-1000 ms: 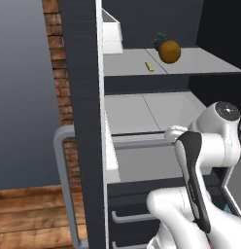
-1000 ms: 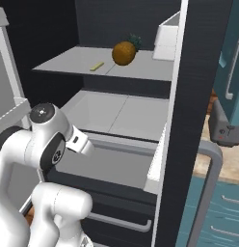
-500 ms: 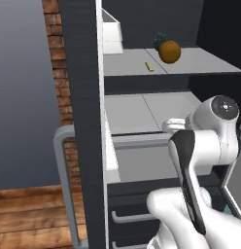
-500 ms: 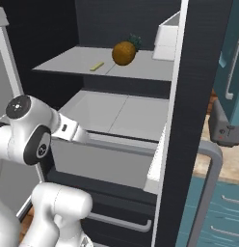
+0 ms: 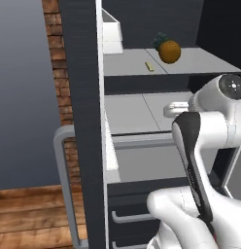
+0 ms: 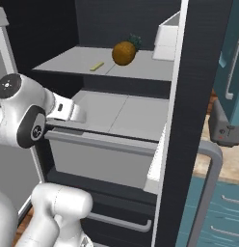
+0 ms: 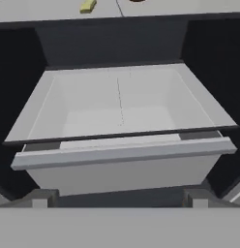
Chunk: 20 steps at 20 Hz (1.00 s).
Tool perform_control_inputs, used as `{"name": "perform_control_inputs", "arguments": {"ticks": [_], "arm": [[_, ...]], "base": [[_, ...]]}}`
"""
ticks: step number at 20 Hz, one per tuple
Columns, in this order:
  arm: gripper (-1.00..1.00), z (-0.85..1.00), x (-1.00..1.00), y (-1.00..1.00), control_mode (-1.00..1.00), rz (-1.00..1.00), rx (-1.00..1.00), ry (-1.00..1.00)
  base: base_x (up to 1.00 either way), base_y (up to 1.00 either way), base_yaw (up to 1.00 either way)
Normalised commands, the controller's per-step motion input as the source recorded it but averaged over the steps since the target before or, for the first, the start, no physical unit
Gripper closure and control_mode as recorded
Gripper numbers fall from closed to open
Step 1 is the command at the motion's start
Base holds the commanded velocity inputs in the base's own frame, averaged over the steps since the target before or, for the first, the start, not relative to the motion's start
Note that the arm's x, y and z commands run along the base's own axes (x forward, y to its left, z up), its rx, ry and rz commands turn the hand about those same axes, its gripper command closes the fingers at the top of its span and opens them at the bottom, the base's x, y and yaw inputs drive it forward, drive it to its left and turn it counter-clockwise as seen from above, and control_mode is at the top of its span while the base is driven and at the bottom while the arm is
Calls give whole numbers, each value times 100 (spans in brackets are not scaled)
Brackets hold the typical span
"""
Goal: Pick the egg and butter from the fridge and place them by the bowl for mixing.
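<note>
Nearest to us is the gripper (image 7: 120,201). In the hand view its two dark fingertips (image 7: 40,198) stand far apart at the bottom corners, so the hand is wide and it holds nothing.

Just ahead of the fingertips we see the drawer (image 7: 122,162) of the fridge (image 5: 83,97). Its grey front lip lies across the view, a little above the tips, and we cannot tell if they touch it. Behind the lip the pale tub is open to us, with sloping walls on both sides.

Above the tub and further from the hand is a flat grey shelf (image 6: 126,111), and the arm's wrist is stretched over its near edge in the right base view.

Higher and further still is the upper shelf (image 5: 142,65). There the butter (image 7: 88,6) lies flat, up and to the left of the hand; it is a small yellow stick, seen also in the base views (image 5: 149,66) (image 6: 97,66). Beyond the butter and to its right stands a round orange fruit (image 6: 124,52) with green leaves, well apart from the hand. A white bin (image 6: 167,38) sits on the door side at the same height.

We cannot find the egg with certainty. The fridge door (image 5: 81,146) stands open, with a grey bar handle (image 5: 64,185).
</note>
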Motion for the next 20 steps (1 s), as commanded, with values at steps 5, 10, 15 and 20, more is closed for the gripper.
{"name": "perform_control_inputs", "arguments": {"ticks": [5, 10, 15, 20], "arm": [[-100, 54, 10, -1, -100, 20, 0, 0], [-100, 42, 39, 0, -100, 1, 0, -2], [-100, 35, 39, 0, -100, 0, 0, -19], [-100, 35, 52, 1, -100, 0, 1, 4]], "base": [[0, 0, 0], [0, 0, 0], [0, 0, 0], [0, 0, 0]]}}
